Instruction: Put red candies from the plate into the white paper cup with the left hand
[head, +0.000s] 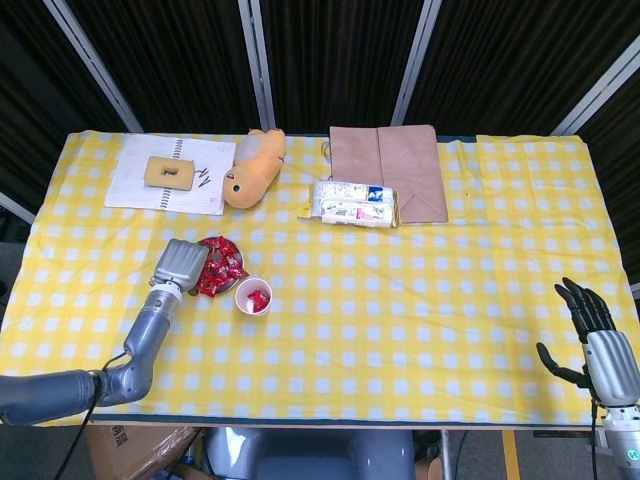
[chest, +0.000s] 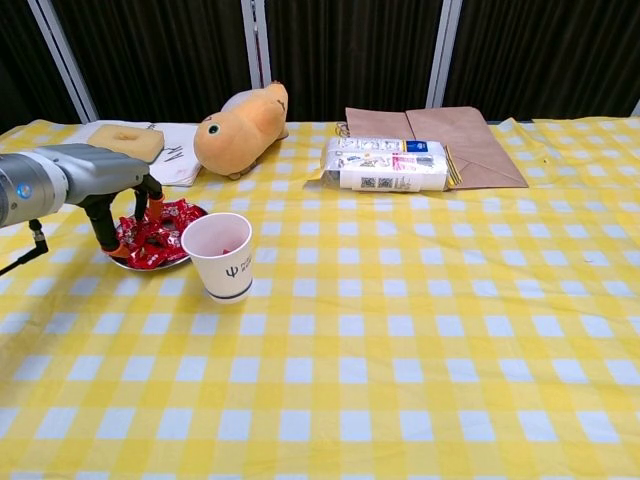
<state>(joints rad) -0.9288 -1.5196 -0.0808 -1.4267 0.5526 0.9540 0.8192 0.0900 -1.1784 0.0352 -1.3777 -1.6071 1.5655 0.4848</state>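
A small plate (chest: 142, 266) heaped with red candies (chest: 155, 238) sits at the left of the yellow checked table; the candies (head: 221, 266) also show in the head view. Just right of it stands the white paper cup (chest: 220, 257), and the head view shows red candy inside the cup (head: 253, 296). My left hand (chest: 100, 180) is low over the plate's left side. Its fingertips (chest: 156, 207) reach down into the pile, spread apart, with nothing plainly pinched. The left hand (head: 179, 266) covers the plate's left edge from above. My right hand (head: 592, 328) hangs open over the table's front right corner.
At the back lie a notebook (head: 168, 175) with a sponge-like block on it, an orange plush toy (chest: 240, 122), a white snack packet (chest: 388, 165) and a brown paper bag (chest: 440, 130).
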